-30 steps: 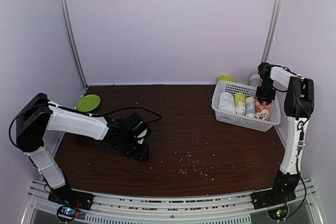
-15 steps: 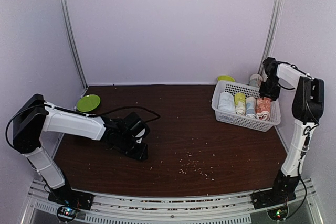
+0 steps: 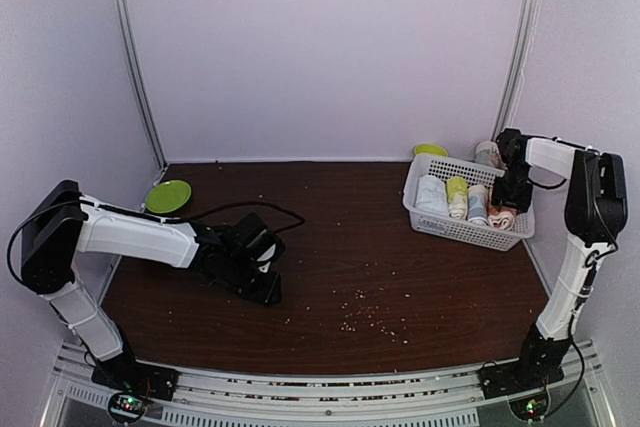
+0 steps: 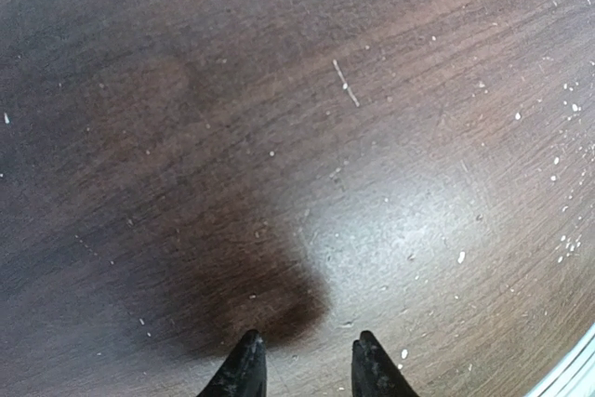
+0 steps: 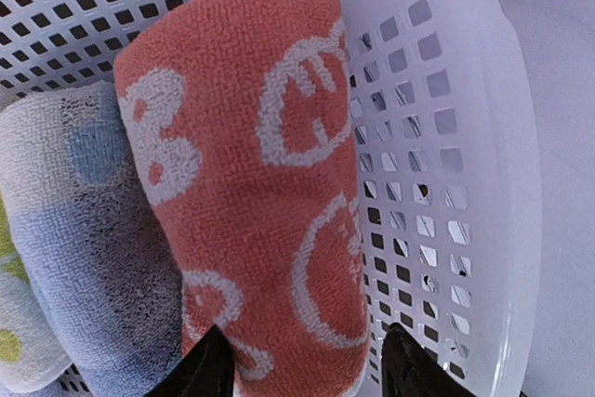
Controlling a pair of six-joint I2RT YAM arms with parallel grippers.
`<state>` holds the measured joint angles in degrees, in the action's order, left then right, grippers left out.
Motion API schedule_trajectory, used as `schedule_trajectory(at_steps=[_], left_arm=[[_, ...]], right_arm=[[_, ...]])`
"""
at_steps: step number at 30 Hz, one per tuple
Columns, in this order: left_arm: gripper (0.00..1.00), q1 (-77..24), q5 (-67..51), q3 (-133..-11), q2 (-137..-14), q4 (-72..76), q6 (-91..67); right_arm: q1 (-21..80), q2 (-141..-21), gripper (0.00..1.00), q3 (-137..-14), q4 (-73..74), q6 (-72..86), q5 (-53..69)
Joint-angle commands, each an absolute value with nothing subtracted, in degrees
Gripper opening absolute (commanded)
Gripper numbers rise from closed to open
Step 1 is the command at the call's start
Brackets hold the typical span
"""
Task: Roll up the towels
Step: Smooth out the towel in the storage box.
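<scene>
Orange terry cloth with cream patterns fills the right wrist view. The orange towel (image 5: 251,183) is rolled up and lies in the white plastic basket (image 5: 437,118), next to its perforated end wall. The light blue towel (image 5: 93,230), also rolled, touches its other side. The right pincer (image 5: 307,374) is spread, with one fingertip on either side of the orange roll's near end; I cannot tell whether the pads touch the cloth.

Seen from above, the basket sits at the far right of the desk (image 4: 279,137) and holds four rolls side by side: a white roll (image 3: 431,195), a yellow-green roll (image 3: 457,197), then the blue and the orange.

The left pincer (image 4: 307,369) hangs low over bare dark wood, well apart from the basket. Its fingers are parted a little, with nothing between them. A green plate (image 3: 168,195) lies near the far left corner. Pale crumbs (image 3: 370,322) dot the middle of the desk.
</scene>
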<state>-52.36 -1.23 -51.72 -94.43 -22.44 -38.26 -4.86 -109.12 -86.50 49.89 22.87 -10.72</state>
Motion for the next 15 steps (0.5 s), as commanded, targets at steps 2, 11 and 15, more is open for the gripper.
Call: schedule_trajectory(at_steps=[2,11,15], left_arm=[[0.33,-52.65,0.09,-51.62,-92.86,-22.38,-38.23],[0.33,-52.65,0.41,-51.53,-92.52,-22.61,-38.42],[0.33,-52.82,0.25,-51.30,-92.36,-22.51,-38.48]], right_arm=[[-4.66,-111.54,0.55,-86.22,48.50,22.66,-14.65],[-4.66,-112.06,0.53,-84.32,49.55,21.90,-18.68],[-4.66,-108.90,0.53,-84.04,49.05,22.15,-15.28]])
